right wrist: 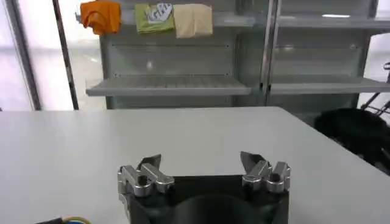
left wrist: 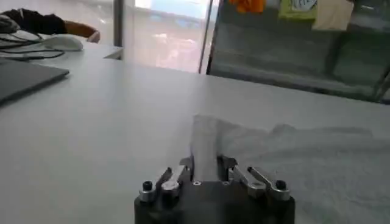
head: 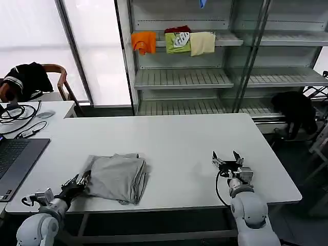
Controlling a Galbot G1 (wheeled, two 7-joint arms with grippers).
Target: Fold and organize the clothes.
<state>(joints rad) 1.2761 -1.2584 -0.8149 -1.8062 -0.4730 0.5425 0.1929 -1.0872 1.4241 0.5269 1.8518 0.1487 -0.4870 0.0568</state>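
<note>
Left gripper [head: 83, 179]: at the near left table [head: 174, 143] edge, fingers pinched onto a corner of the folded grey shirt [head: 117, 177]. Shirt: lying flat on the near left tabletop. Right gripper [head: 227, 159]: resting near the front right edge, fingers spread wide, holding nothing.
</note>
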